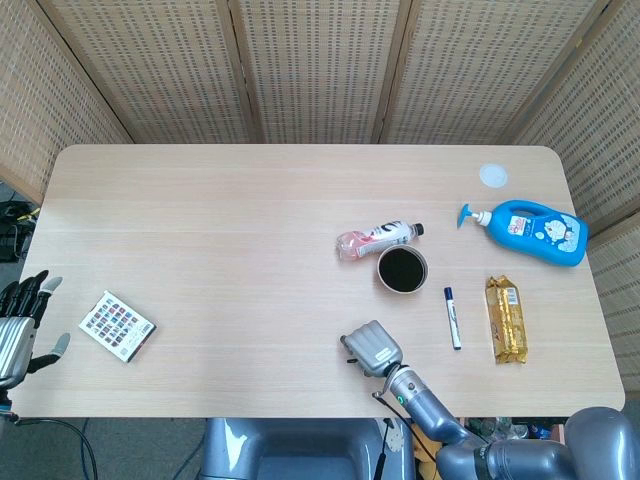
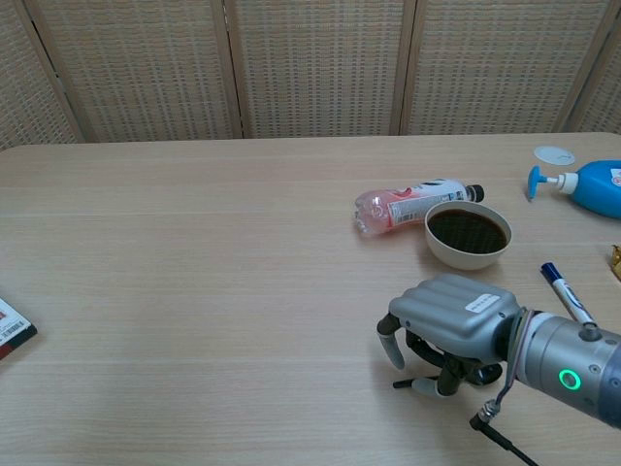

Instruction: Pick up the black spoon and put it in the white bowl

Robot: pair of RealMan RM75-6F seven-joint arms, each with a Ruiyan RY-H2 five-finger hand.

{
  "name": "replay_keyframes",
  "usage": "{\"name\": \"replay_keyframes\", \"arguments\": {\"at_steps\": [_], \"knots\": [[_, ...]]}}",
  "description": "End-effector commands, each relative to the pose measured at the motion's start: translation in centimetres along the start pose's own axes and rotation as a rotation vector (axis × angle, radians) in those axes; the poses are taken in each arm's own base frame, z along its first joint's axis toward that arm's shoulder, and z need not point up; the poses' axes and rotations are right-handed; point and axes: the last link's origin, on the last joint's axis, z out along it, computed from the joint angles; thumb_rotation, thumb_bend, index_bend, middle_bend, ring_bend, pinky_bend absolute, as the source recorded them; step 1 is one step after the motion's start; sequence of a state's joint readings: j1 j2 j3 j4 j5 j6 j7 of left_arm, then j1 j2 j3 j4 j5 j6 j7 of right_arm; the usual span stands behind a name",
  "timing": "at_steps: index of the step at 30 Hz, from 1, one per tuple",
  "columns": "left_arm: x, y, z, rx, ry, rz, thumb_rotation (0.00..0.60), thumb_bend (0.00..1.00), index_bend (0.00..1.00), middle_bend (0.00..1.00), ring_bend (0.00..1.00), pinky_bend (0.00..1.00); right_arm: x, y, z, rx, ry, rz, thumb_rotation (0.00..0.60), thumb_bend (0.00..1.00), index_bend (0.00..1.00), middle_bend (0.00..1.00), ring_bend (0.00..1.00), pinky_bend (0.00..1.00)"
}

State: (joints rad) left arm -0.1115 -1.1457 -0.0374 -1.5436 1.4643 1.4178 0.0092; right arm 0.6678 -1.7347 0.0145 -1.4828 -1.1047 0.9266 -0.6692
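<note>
**Right hand low over a dark sliver, bowl just behind**

At the near edge of the worktop (image 2: 194,291) the right hand (image 2: 451,320) lies palm down, its back turned up to the camera. Its fingers (image 2: 391,345) are curled down until the tips reach the wood. Under the palm, a thin dark piece (image 2: 403,383) shows close to the surface. By its colour and place it is probably the handle of the black spoon, but the hand hides the rest. It seems to run roughly left to right, and its visible end comes out on the left side of the hand. Whether the fingers already pinch it or only cage it, the pictures do not show.

The left hand (image 1: 18,320) is well apart, beyond the left edge of the worktop. Its fingers are spread and it holds nothing. The right hand is therefore clearly the nearer one for this task.

Farther from the robot and a little to the right stands the white bowl (image 2: 466,260), near the right hand but not touching it. Its inside looks dark. The coming move likely calls for a lift and a short carry away from the robot to the bowl. A pink bottle (image 2: 408,202) lies just behind the bowl, close to its rim.
</note>
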Motion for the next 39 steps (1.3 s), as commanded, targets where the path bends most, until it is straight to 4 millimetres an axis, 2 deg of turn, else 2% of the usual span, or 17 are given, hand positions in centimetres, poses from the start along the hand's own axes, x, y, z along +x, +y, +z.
{"name": "replay_keyframes", "arguments": {"at_steps": [1, 29, 39], "knots": [[0.0, 0.0, 0.0, 0.001, 0.001, -0.001, 0.600, 0.36, 0.06, 0.00, 0.00, 0.00, -0.1, 0.1, 0.0, -0.001, -0.002, -0.002, 0.600, 0.49, 0.54, 0.89, 0.90, 0.92], [0.0, -0.4, -0.3, 0.014, 0.002, -0.005, 0.600, 0.36, 0.06, 0.00, 0.00, 0.00, -1.4, 0.0, 0.0, -0.010, -0.026, -0.011, 0.600, 0.49, 0.55, 0.89, 0.90, 0.92], [0.0, -0.6, -0.5, 0.020, 0.007, -0.008, 0.600, 0.36, 0.06, 0.00, 0.00, 0.00, -1.7, 0.0, -0.1, -0.013, -0.027, 0.001, 0.600, 0.50, 0.59, 0.90, 0.90, 0.92]]}}
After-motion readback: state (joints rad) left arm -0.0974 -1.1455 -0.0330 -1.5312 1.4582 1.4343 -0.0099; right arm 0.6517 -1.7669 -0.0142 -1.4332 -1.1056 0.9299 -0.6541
